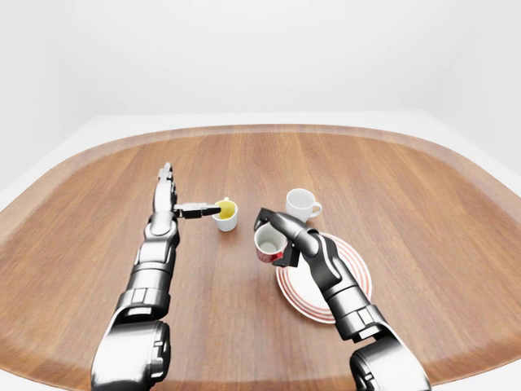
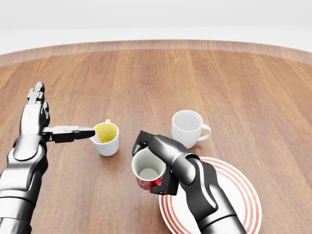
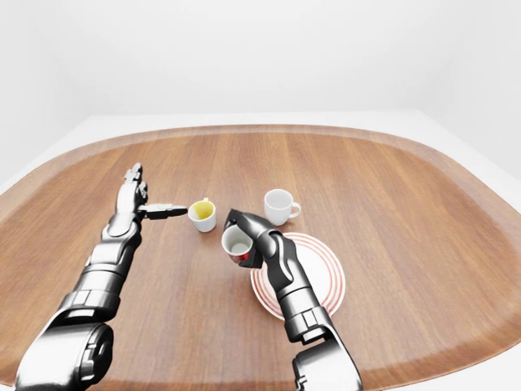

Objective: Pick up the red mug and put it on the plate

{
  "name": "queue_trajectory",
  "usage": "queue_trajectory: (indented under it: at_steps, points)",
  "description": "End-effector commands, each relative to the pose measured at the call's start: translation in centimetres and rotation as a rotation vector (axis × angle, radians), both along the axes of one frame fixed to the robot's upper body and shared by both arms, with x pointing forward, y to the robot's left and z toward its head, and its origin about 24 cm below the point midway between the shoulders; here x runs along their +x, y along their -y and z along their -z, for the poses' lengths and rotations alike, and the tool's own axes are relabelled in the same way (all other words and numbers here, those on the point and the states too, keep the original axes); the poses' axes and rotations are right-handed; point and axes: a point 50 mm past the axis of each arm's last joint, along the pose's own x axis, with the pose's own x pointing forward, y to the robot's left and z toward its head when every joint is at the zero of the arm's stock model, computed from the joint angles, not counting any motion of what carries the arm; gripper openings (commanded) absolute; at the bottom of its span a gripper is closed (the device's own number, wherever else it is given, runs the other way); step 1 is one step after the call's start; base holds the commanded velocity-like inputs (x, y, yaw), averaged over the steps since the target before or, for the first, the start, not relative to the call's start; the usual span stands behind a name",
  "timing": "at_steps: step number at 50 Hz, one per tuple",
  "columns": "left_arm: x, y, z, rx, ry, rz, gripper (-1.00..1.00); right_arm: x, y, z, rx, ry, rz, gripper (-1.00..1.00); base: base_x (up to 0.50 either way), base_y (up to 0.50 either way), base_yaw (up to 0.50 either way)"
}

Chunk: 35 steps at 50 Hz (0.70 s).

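Observation:
My right hand (image 2: 157, 165) is shut on the red mug (image 2: 147, 174), which has a white inside and hangs upright above the table at the left rim of the plate (image 2: 229, 195). The plate is white with red rings and lies at the lower right of the head view. My left hand (image 2: 48, 124) is open at the left, its fingers stretched flat, one fingertip (image 2: 87, 131) reaching the yellow-lined mug's side. Part of the red mug's wall is hidden by my fingers.
A white mug with a yellow inside (image 2: 106, 137) stands left of the red mug. A plain white mug (image 2: 187, 128) stands just above the plate. The wooden table (image 2: 243, 87) is broad and rounded, its edge curving across the top of the head view.

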Motion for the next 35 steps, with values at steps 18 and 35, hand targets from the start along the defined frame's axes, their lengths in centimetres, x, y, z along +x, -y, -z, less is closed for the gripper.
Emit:
queue_trajectory:
  at_steps: [18,35]
  points:
    - [0.1,0.3,0.1,0.003,-0.003,0.006,1.00,0.3,3.8,1.2,-0.009,-0.022,0.120,-1.00,0.00,0.00,0.00]
    - [0.2,0.4,0.1,0.003,-0.004,0.007,1.00,0.3,5.9,2.3,0.019,-0.059,0.195,-1.00,0.00,0.00,0.00]
